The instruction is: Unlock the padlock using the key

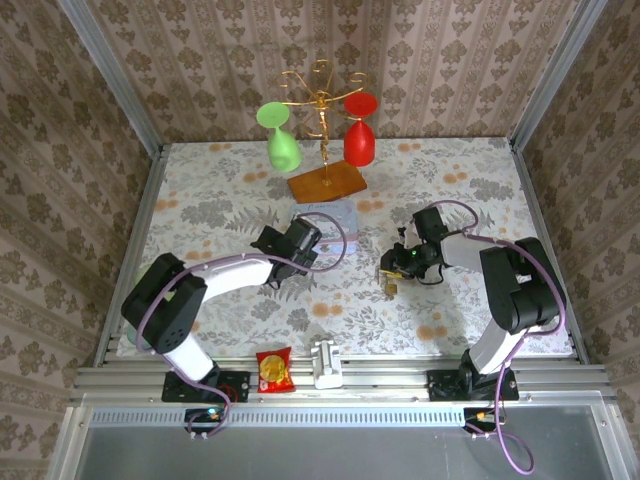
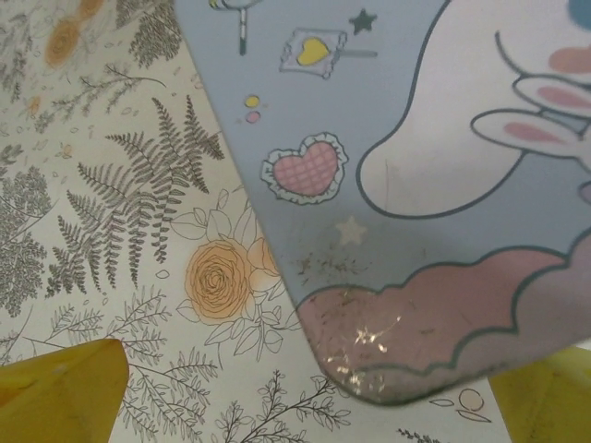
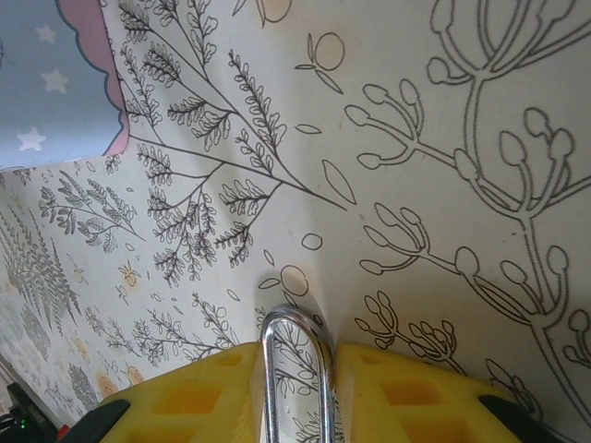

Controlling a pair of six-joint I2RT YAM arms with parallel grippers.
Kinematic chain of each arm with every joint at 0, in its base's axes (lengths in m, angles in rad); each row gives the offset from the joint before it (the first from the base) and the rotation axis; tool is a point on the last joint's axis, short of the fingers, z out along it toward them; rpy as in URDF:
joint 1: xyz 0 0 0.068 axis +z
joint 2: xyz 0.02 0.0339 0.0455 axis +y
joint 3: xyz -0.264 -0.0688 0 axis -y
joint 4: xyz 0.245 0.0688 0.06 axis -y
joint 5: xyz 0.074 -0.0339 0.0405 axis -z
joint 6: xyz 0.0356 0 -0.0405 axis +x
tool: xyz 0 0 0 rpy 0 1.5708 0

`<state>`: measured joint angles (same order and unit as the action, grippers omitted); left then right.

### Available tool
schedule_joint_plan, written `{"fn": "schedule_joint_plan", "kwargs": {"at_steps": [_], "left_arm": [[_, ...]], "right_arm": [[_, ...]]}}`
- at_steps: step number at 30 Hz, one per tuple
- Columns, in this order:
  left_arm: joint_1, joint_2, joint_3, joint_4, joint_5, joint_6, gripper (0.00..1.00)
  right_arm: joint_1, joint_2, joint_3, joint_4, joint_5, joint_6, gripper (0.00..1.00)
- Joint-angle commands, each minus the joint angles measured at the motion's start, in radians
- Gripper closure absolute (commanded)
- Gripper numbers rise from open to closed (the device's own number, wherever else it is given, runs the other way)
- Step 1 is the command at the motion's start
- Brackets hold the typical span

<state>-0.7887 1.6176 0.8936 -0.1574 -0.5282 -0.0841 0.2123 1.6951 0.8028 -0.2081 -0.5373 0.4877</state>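
The padlock [image 1: 388, 287] hangs small and brass-gold under my right gripper [image 1: 391, 272], right of the table's middle. In the right wrist view its silvery shackle [image 3: 294, 315] sticks up between the two yellow fingers [image 3: 194, 397], and my right gripper [image 3: 297, 360] is shut on the padlock just above the floral cloth. The lock's body is hidden behind the fingers. The key is out of view. My left gripper [image 1: 308, 238] is open at the near edge of the blue-grey tin box [image 1: 335, 215]. Its yellow fingertips [image 2: 60, 392] stand wide either side of the box's corner [image 2: 388, 369].
A gold wire rack [image 1: 325, 120] on a wooden base holds a green glass [image 1: 283, 145] and a red glass [image 1: 360, 135] at the back. A red snack packet [image 1: 275, 370] and a white clip [image 1: 327, 362] lie at the near edge. Patterned walls enclose the table.
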Motion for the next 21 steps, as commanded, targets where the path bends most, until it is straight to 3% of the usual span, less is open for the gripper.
{"fn": "schedule_joint_plan", "kwargs": {"at_steps": [1,5,8,9,10,12,15,18,21], "left_arm": [[-0.026,-0.06,-0.001,0.02,0.022,0.011,0.0],[-0.024,-0.125,0.037,0.003,0.055,0.026,0.0],[-0.034,-0.252,0.006,0.024,0.103,0.024,0.0],[-0.032,-0.311,-0.026,0.048,0.119,0.017,0.0],[-0.025,-0.375,-0.073,0.092,0.124,0.016,0.0],[0.026,-0.493,-0.172,0.188,0.099,-0.015,0.0],[0.202,-0.603,-0.315,0.345,0.144,-0.035,0.0],[0.379,-0.587,-0.398,0.474,0.112,-0.018,0.0],[0.495,-0.453,-0.393,0.562,0.115,0.039,0.0]], "right_arm": [[0.003,-0.017,0.006,0.005,0.064,0.012,0.72],[0.002,-0.137,0.024,0.003,0.156,-0.012,0.67],[0.002,-0.259,0.065,-0.051,0.317,-0.067,0.5],[0.004,-0.294,0.087,-0.075,0.397,-0.099,0.05],[0.003,-0.339,0.107,-0.102,0.495,-0.12,0.0],[-0.001,-0.378,0.129,-0.13,0.671,-0.174,0.0],[-0.019,-0.391,0.126,-0.082,0.81,-0.267,0.0],[-0.041,-0.378,0.049,0.078,0.887,-0.4,0.0],[-0.078,-0.376,-0.099,0.332,0.876,-0.477,0.0]]}}
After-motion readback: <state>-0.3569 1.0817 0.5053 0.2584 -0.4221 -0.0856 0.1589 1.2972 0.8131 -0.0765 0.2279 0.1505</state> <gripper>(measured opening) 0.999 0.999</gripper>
